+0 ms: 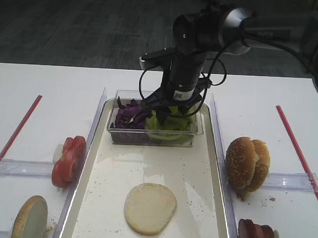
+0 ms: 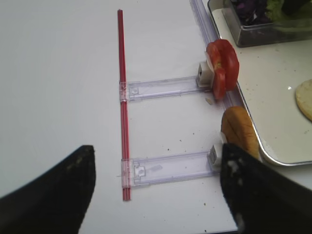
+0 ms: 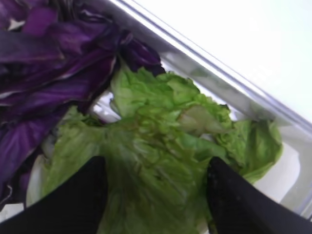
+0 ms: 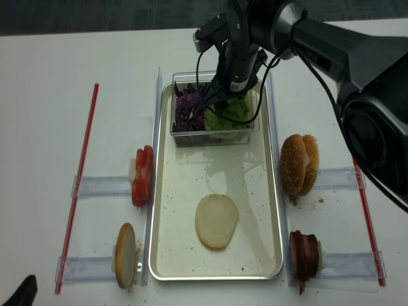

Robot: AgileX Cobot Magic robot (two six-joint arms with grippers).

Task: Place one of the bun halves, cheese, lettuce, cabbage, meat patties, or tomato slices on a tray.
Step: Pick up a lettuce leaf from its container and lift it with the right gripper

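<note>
Green, crinkled lettuce (image 3: 161,161) lay in the right half of the small clear plastic tub (image 1: 154,135), which sat at the far end of the long silver-rimmed metal tray (image 1: 215,169). Dark purple shredded cabbage (image 1: 130,115) filled the tub's other half, touching the lettuce along one edge. Nearer on the tray floor than the tub lay one pale round bun half (image 1: 150,207), cut face up.

The main risk looked to be a muddled grab: the cabbage strips overlapped the leaf's edge, so closing there could drag purple shreds along. A shallow pinch on the ruffled top might also tear the leaf or let it slip on the lift, and the tub's thin wall was close enough to be nudged or tipped.

The right gripper (image 3: 156,195) was lowered into the tub, its two dark fingers (image 3: 73,200) standing fairly wide on either side of a fold of lettuce and pressing into the leaf. Whether they had truly gripped it could not be told. The left gripper (image 2: 156,195) hovered over bare white table well left of the tray, jaws spread and empty, with the glossy red tomato slices (image 2: 223,67) and another bun half (image 2: 239,130) beyond it.
</note>
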